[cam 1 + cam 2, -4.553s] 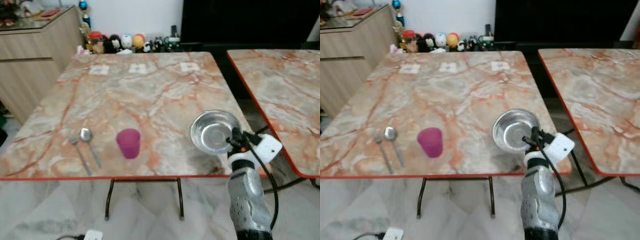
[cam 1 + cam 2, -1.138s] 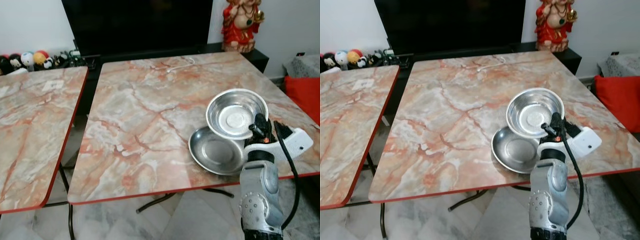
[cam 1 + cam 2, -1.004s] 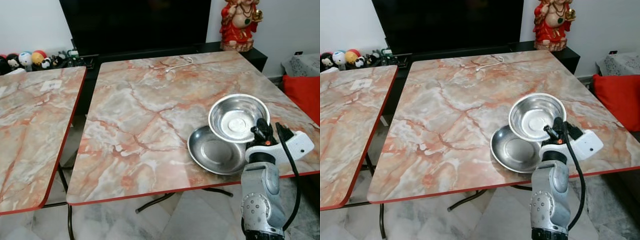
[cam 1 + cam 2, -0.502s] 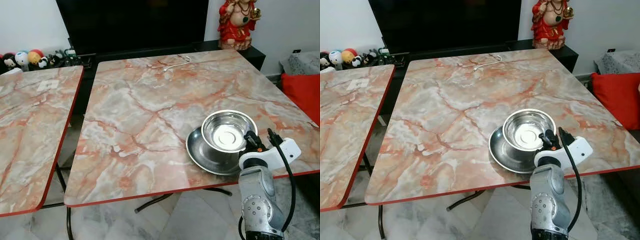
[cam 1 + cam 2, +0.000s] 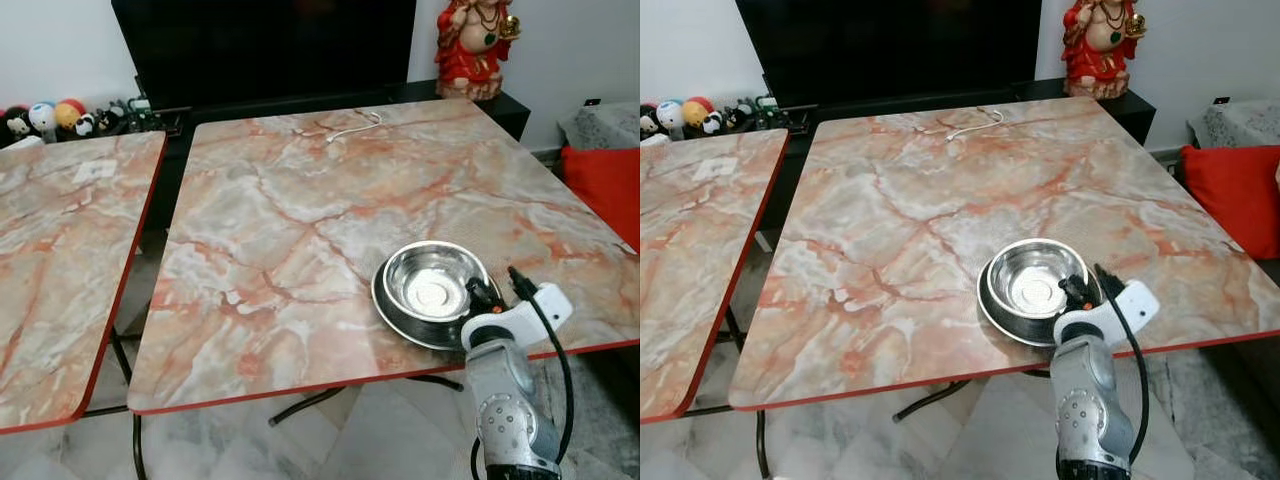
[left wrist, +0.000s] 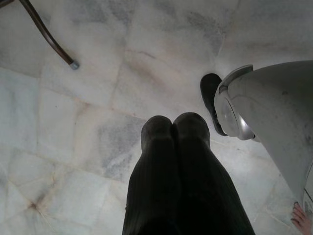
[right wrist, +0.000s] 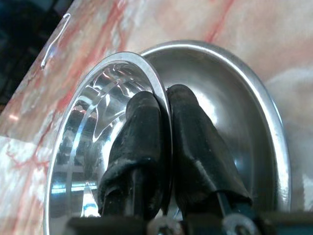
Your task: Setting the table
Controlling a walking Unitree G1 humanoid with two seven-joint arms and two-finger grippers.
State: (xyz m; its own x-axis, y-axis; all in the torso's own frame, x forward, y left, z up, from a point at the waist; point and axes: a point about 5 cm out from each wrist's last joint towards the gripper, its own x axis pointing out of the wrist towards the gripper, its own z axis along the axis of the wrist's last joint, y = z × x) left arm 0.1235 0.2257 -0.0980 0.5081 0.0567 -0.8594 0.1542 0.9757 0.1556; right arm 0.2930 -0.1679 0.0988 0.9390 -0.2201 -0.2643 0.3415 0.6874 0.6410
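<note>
Right gripper pinches the rim of the steel bowl, mouth up, nested in the plate; left gripper hangs pressed together.

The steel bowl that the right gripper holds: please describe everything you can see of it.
The steel bowl is round, shiny and empty, with a flat bottom and a thin rolled rim. It sits inside a wider, shallower steel plate near the front edge of the marble table. The right gripper is shut on its near rim, one finger inside the bowl and one outside. In the wrist view it seems slightly tilted, perhaps not fully settled.
</note>
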